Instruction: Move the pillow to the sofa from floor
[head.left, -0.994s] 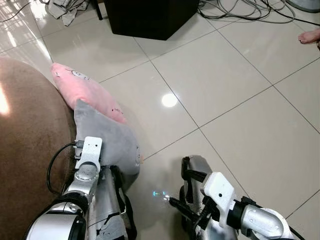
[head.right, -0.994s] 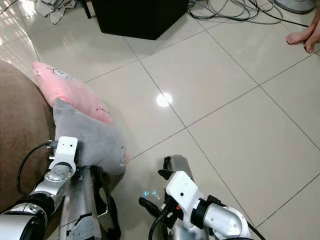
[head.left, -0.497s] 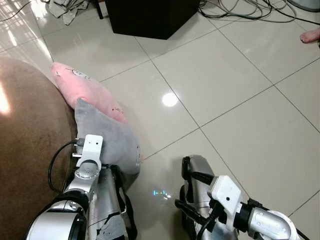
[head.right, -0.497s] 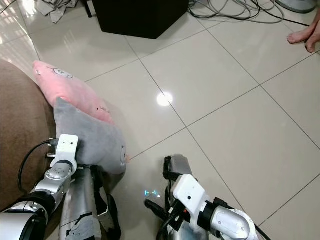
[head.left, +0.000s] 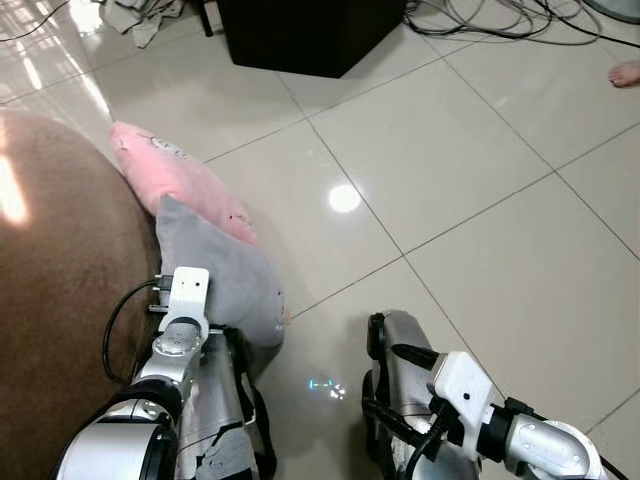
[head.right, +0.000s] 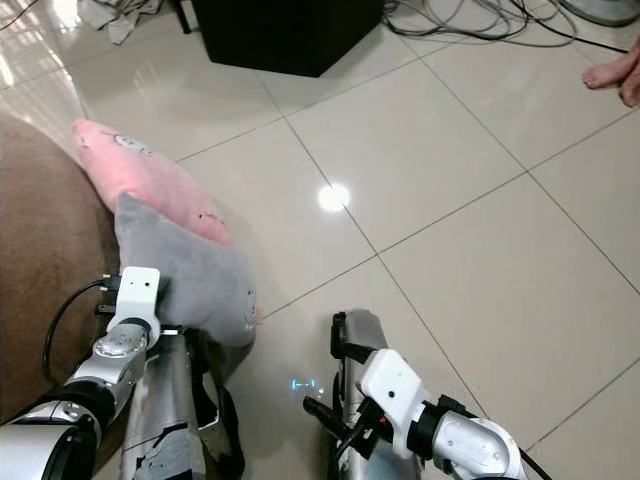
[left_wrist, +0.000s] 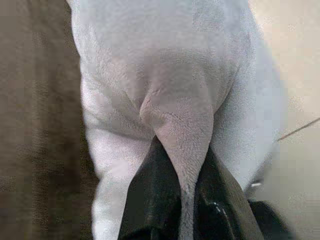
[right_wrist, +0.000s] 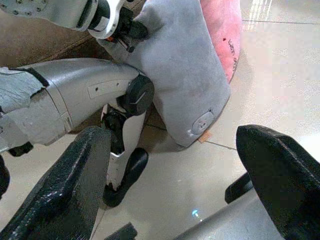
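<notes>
Your left gripper still pinches a fold of the grey pillow, which hangs against the brown sofa with its lower end near the tiled floor, beside the pink pillow. Your right gripper has sunk lower and further right than a second ago, its fingers spread wide and empty. The pillows have barely moved.

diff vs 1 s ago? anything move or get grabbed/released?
The right gripper has pulled back and down toward the robot's legs, fingers open and holding nothing. The left gripper stays shut on the grey pillow, which has barely shifted beyond the camera's own slight move. The pink pillow leans on the brown sofa as before; nothing taken or let go.
</notes>
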